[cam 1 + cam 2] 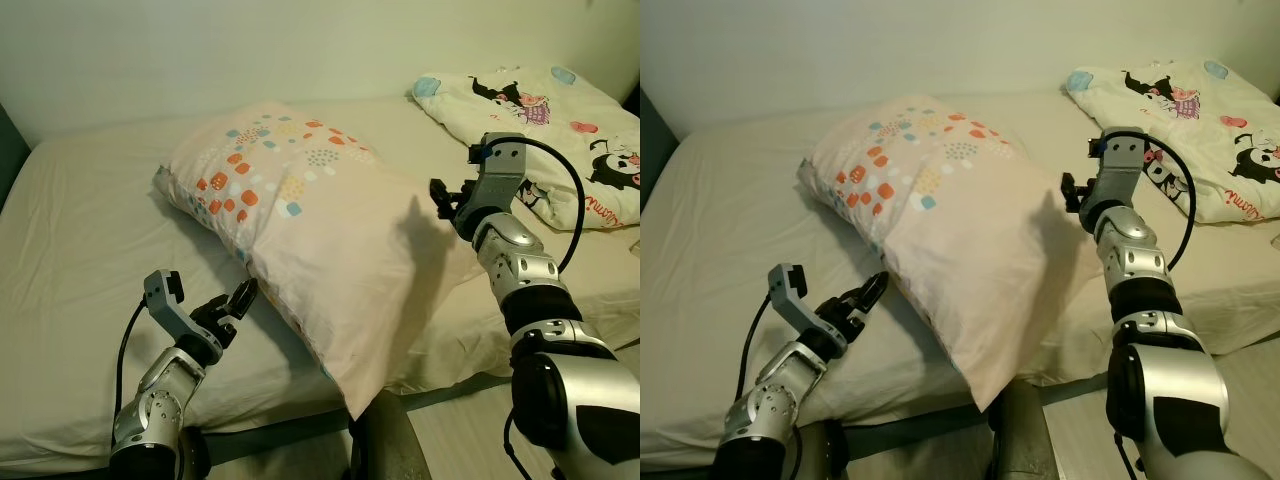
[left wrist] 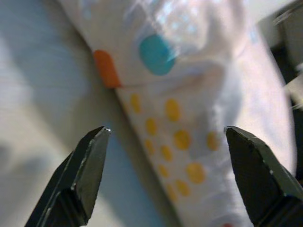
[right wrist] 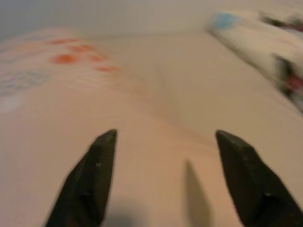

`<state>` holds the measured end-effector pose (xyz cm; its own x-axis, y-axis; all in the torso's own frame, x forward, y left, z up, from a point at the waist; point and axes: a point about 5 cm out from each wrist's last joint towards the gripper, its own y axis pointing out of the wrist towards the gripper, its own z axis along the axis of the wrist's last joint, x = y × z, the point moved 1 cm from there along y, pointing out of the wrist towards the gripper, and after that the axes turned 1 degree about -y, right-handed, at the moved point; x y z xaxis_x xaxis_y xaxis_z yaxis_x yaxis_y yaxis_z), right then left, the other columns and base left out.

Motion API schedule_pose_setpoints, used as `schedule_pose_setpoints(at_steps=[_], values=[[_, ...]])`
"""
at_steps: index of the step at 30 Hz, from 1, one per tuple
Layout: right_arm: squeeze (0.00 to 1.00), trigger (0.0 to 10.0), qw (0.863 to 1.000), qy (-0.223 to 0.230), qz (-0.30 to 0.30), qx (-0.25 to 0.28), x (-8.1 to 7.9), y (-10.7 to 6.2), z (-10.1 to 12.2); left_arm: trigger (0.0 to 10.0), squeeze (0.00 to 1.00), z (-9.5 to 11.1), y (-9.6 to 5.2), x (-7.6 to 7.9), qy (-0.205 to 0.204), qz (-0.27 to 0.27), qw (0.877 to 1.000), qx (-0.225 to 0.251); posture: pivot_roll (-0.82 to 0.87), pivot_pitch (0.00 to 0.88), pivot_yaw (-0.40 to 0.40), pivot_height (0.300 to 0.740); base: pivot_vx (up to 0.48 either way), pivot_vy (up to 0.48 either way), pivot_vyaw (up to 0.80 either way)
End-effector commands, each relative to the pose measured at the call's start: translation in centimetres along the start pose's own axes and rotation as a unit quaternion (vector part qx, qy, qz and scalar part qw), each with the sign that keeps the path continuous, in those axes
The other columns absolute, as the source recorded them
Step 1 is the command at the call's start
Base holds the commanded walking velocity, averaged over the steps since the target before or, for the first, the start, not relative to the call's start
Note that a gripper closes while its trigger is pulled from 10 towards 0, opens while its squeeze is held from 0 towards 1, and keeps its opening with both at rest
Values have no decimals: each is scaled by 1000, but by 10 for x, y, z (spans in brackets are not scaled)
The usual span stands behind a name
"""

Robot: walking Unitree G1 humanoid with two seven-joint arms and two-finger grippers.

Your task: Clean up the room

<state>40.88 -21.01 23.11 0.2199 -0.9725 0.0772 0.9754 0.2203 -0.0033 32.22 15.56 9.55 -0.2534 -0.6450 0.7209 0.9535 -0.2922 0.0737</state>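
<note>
The pillow point(image 1: 310, 235), pale pink with a patch of orange, blue and yellow dots at its far end, lies slantwise across the bed point(image 1: 90, 250), and its near corner hangs over the mattress edge toward me. I have a gripper on either side of it.

My left gripper point(image 1: 238, 303) sits low, just beside the pillow's long near edge, its tips pointing at the fabric and very close to it; I cannot tell from the head cameras whether they touch. From the left wrist camera I see its two black fingers point(image 2: 83, 177) spread wide with nothing between them, the dotted pillowcase point(image 2: 189, 118) straight ahead of the gap and the sheet off to one side.

My right gripper point(image 1: 445, 198) is held higher, at the pillow's opposite long edge, pointing in over the top of it. In the right wrist view its fingers point(image 3: 92, 182) stand well apart and hold nothing; the pink pillow surface point(image 3: 61, 118) spreads under and ahead of them.

Beyond my right gripper, well apart from the pillow, a cream quilt point(image 1: 550, 120) printed with cartoon characters lies crumpled at the far corner of the bed.
</note>
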Motion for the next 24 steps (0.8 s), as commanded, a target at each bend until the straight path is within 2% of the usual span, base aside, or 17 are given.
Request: schedule_pose_setpoints(at_steps=[1,2,3,4,5,7,9,10,11,12,14,15,17,18,22,23,24], values=[[1000,10000,996,-15,87,-34,-22,-3,-12,10000,1000,-10,3,8,-20,-23,999,-12,-77,198,-53,556,0,0,0],[1000,10000,991,-30,123,-47,-29,-7,-18,10000,1000,-11,5,11,-24,-32,999,-13,-77,198,-53,556,0,0,0],[212,10000,985,-48,154,-58,-35,-13,-24,10000,1000,-13,7,14,-29,-40,999,-14,-79,197,-52,556,0,0,0],[212,10000,985,-48,154,-58,-35,-13,-24,10000,1000,-13,7,14,-29,-40,999,-14,-79,197,-52,556,0,0,0],[0,10000,977,-59,192,-71,-43,-24,-33,10000,1000,-14,9,17,-35,-52,998,-16,-81,198,-50,556,0,0,0],[0,10000,958,-79,259,-95,-56,-44,-46,10000,1000,-17,11,24,-41,-69,997,-21,-85,196,-47,556,0,0,0],[0,10000,926,-104,337,-131,-68,-70,-61,10000,1000,-21,13,31,-44,-83,995,-27,-88,194,-43,556,0,0,0],[0,10000,926,-104,337,-131,-68,-70,-61,10000,1000,-21,13,31,-44,-83,995,-27,-88,194,-43,556,0,0,0],[0,10000,912,-110,366,-147,-73,-81,-67,10000,1000,-23,14,33,-45,-86,995,-28,-88,194,-43,556,0,0,0],[0,10000,912,-110,366,-147,-73,-81,-67,10000,1000,-23,14,33,-45,-86,995,-28,-88,194,-43,556,0,0,0],[0,10000,873,-113,438,-181,-86,-108,-75,10000,1000,-27,14,38,-50,-101,993,-37,-94,192,-39,556,0,0,0],[0,10000,873,-113,438,-181,-86,-108,-75,10000,1000,-27,14,38,-50,-101,993,-37,-94,192,-39,556,0,0,0],[0,10000,841,-116,486,-209,-95,-129,-81,10000,1000,-32,14,42,-41,-110,992,-49,-96,190,-39,556,0,0,0],[0,10000,841,-116,486,-209,-95,-129,-81,10000,1000,-32,14,42,-41,-110,992,-49,-96,190,-39,556,0,0,0],[0,10000,812,-128,513,-248,-100,-149,-88,10000,1000,-41,14,43,-14,-112,991,-68,-95,185,-44,556,0,0,0],[0,10000,802,-139,517,-266,-99,-155,-91,10000,455,-43,14,45,-16,-115,991,-72,-95,185,-44,556,0,0,0],[0,10000,794,-147,520,-278,-98,-159,-93,10000,455,-44,14,46,-17,-118,990,-74,-95,185,-44,556,0,0,0]])
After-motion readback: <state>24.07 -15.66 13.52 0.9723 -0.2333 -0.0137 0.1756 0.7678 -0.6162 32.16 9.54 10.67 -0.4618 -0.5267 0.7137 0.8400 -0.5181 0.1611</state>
